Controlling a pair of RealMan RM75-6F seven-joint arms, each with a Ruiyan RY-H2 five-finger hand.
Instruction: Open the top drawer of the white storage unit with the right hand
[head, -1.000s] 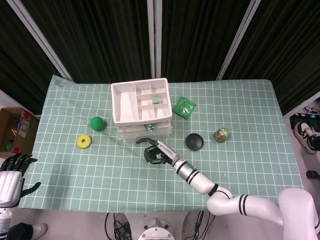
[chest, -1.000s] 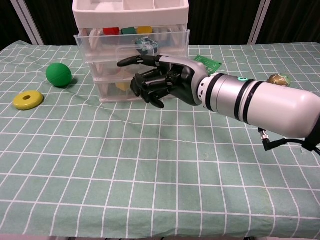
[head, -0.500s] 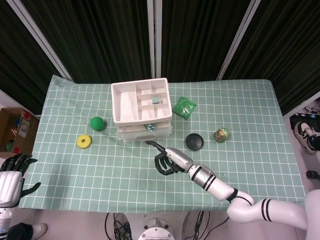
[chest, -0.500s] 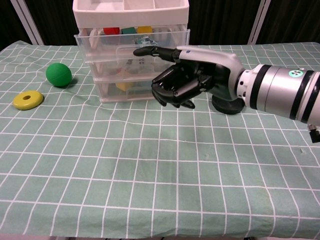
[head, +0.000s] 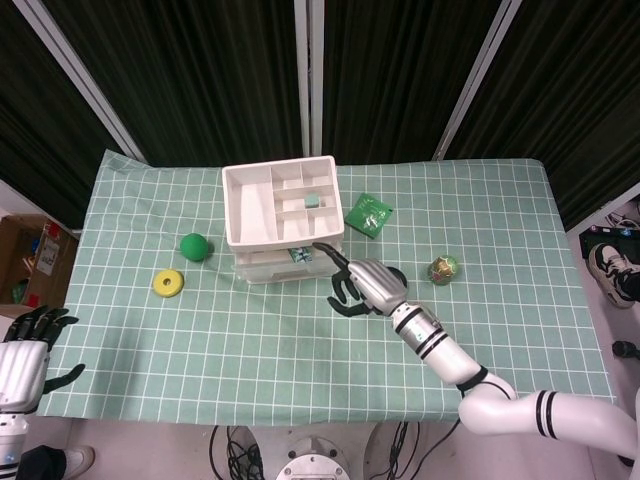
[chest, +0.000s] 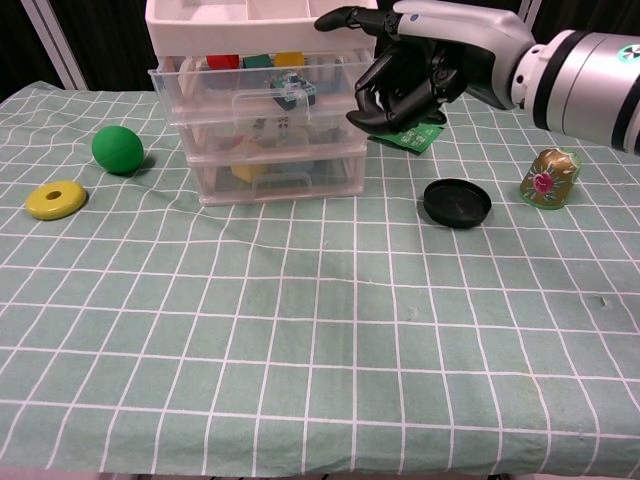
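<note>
The right hand (chest: 420, 70) hangs raised above the table with its fingers curled in on nothing and one finger stretched out, holding no object. The top drawer (chest: 265, 88) of the white storage unit (head: 283, 222) lies just to that hand's left and slightly below it, its clear front running crosswise, so the pull should come straight back toward the robot. The left hand (head: 25, 345) sits well apart, fingers spread and holding nothing, so the right is far nearer.
</note>
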